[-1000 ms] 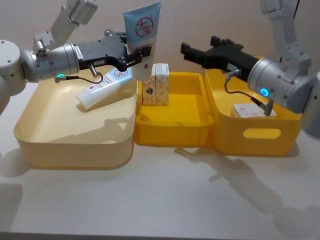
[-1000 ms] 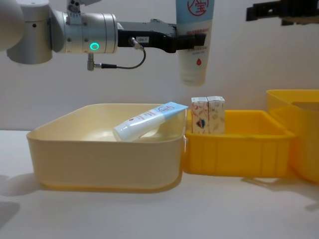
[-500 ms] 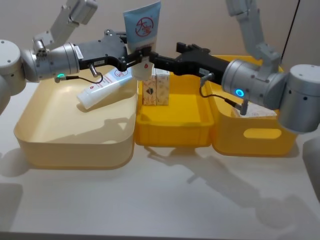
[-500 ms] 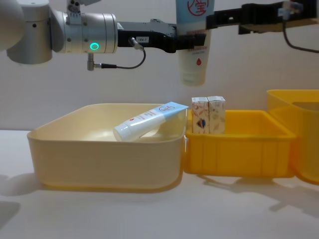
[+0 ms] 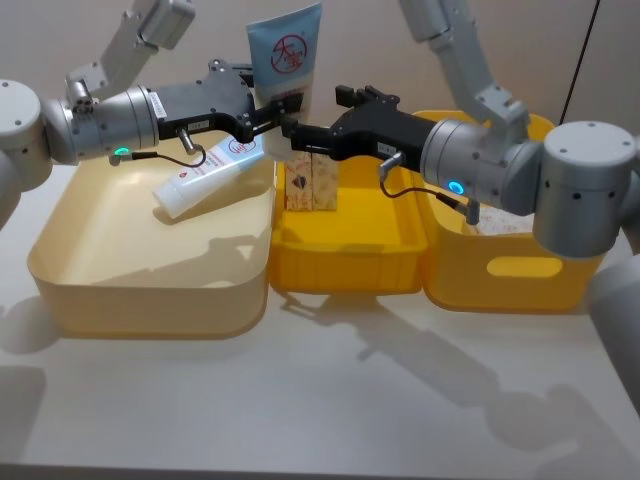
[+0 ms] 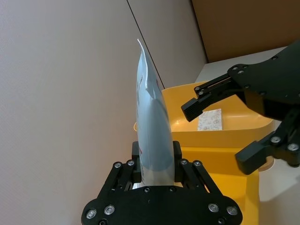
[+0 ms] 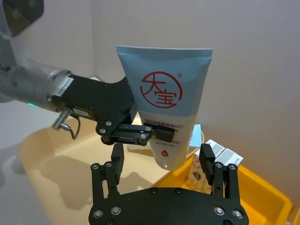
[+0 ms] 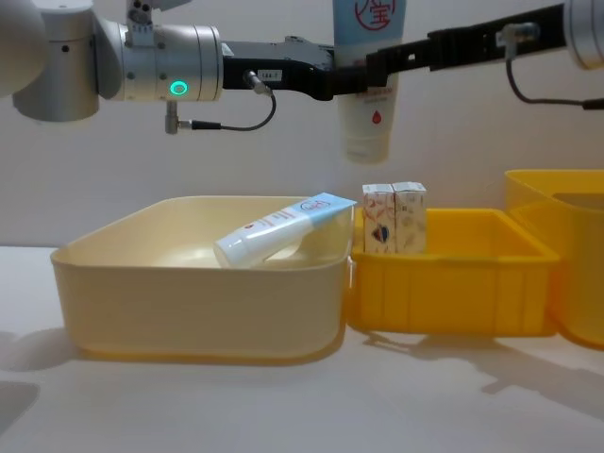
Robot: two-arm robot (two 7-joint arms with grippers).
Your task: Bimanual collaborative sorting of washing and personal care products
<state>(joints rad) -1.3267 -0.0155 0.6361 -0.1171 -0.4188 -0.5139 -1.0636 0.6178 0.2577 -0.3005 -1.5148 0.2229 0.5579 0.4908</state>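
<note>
**A:** Where is the tube (image 5: 285, 55) hanging?

**B:** At twelve o'clock of the cartons (image 5: 312, 180), cap down and flat end up. The left gripper (image 5: 270, 115) is clamping its lower body. A second tube (image 5: 205, 178) is lying at nine o'clock, in the cream bin (image 5: 60, 270).

**A:** And the right gripper (image 7: 161, 152)?

**B:** It is reaching in from three o'clock, fingers spread, still short of the tube and seemingly not touching.

**A:** How is the tube likely handling?

**B:** Light, I'm guessing, with soft glossy walls prone to denting and sliding under pressure. I'm favouring the stiffer shoulder by the cap, squeezed gently.
</note>
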